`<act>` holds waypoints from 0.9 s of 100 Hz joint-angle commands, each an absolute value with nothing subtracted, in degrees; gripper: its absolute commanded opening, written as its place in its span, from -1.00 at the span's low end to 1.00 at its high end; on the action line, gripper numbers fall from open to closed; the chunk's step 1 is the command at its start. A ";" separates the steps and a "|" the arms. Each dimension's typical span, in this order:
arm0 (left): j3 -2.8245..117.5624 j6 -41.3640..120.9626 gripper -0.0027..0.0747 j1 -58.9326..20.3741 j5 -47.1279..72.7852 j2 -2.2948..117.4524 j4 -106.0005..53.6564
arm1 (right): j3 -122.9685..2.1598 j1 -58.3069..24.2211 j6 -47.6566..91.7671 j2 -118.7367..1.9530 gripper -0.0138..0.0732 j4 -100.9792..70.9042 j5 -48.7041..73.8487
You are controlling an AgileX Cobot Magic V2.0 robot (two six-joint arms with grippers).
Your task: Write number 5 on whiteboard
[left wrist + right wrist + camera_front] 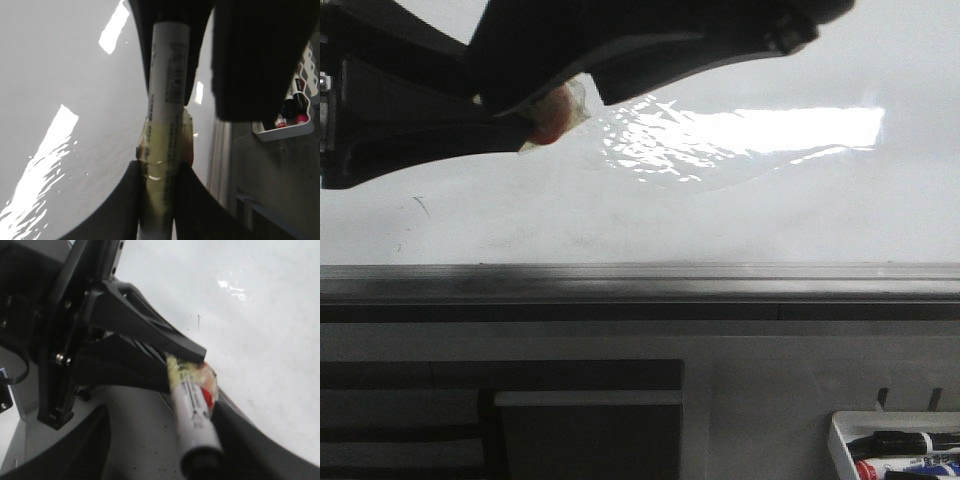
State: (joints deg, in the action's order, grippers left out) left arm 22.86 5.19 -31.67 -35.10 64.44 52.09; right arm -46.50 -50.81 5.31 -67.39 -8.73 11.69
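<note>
The whiteboard (pixel 720 220) is glossy white with a bright glare patch. No number 5 shows on it, only a small faint stray mark (pixel 420 205). My left gripper (pixel 160 167) is shut on a white marker (pixel 167 100), clamped at its yellowish tape wrap. In the front view the marker (pixel 555 112) sits at the upper left, low over the board, between dark gripper parts. My right gripper (pixel 160 410) is open. Its fingers stand wide apart on either side of the marker's black-capped end (pixel 200 460), and one finger (pixel 245 440) lies against the marker. The marker's tip is hidden.
A grey metal rail (pixel 640 280) runs along the board's near edge. A white tray (pixel 842 435) with several markers hangs below it at the right, and also shows in the left wrist view (pixel 280 134). Another small stray mark (pixel 198 320) shows on the board.
</note>
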 commanded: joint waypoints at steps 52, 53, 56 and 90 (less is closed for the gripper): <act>22.52 4.87 -0.98 -31.83 -41.78 64.00 47.73 | -48.75 -50.26 5.92 -67.17 -0.84 -8.66 10.34; 22.52 4.87 -0.98 -31.83 -41.92 64.00 47.73 | -48.75 -50.26 5.79 -67.17 -0.84 -8.66 10.51; 22.52 4.87 -0.98 -31.83 -42.28 64.00 47.73 | -48.75 -49.94 5.40 -67.30 -0.82 -9.03 11.20; 22.52 4.29 -0.46 -31.83 -42.77 64.00 47.02 | -48.75 -49.47 5.39 -67.42 -0.81 -9.58 8.97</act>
